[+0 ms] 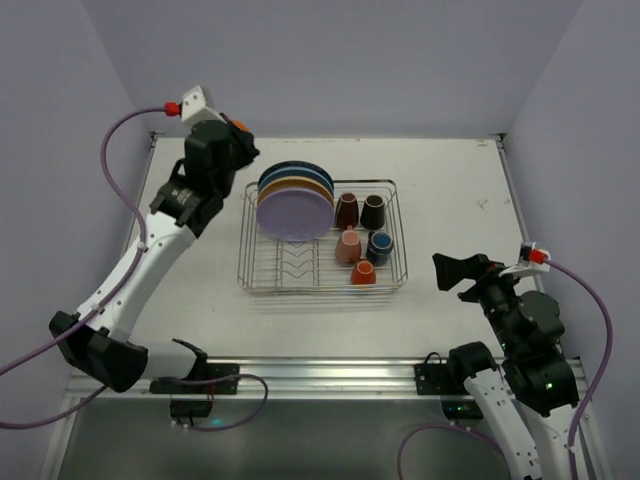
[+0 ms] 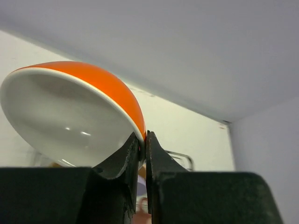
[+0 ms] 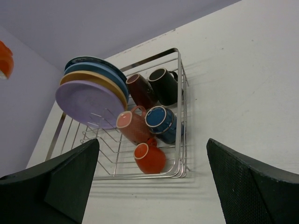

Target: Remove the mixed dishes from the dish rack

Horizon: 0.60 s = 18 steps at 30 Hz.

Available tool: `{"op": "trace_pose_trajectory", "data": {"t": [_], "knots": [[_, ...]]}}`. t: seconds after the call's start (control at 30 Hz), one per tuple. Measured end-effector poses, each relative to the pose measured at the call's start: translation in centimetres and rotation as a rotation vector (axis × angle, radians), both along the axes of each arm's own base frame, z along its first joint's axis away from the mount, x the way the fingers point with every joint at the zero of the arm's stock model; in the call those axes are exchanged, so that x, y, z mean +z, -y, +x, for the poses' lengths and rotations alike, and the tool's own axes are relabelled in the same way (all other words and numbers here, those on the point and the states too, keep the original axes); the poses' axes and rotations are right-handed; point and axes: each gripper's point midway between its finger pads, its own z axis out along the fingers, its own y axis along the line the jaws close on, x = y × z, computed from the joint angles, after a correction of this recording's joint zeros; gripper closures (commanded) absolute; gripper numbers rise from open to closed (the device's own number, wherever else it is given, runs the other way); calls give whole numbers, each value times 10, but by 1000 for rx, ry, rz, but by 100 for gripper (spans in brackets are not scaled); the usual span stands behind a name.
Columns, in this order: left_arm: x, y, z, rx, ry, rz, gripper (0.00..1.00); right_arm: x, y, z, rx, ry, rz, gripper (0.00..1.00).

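Observation:
My left gripper (image 2: 143, 140) is shut on the rim of the orange bowl (image 2: 70, 116), white inside, and holds it in the air, tilted on its side. From above, that gripper (image 1: 232, 135) is at the back left, beyond the dish rack (image 1: 320, 290). In the rack stand the lavender plate (image 1: 293, 213) with yellow and blue plates behind it, and brown (image 1: 346, 209), black (image 1: 373, 211), pink (image 1: 347, 245), blue (image 1: 379, 245) and orange (image 1: 363, 272) cups. My right gripper (image 1: 455, 272) is open and holds nothing, to the right of the rack's front corner (image 3: 180, 168).
Bare white table lies left, right and in front of the rack. Lavender walls close off the back and sides. The arm bases and a metal rail (image 1: 320, 372) run along the near edge.

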Motion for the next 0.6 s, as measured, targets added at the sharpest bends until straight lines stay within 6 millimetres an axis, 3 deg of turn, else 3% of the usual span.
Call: {"op": "trace_pose_trajectory", "data": {"t": [0.07,0.17,0.4,0.5,0.6], "knots": [[-25,-52,36,61,-93,51,100,1,-2,0,10,-3,-1,1],[-82,-117,73,146,-298,119,100,4,-5,-1,29,3,-2,1],[-190,-159,131,102,-684,167,100,4,-11,-5,80,8,-30,1],[-224,-171,141,109,-796,204,100,4,-13,-6,95,12,-38,1],[-248,-178,135,113,-890,257,100,4,-16,-7,113,13,-42,1]]}}
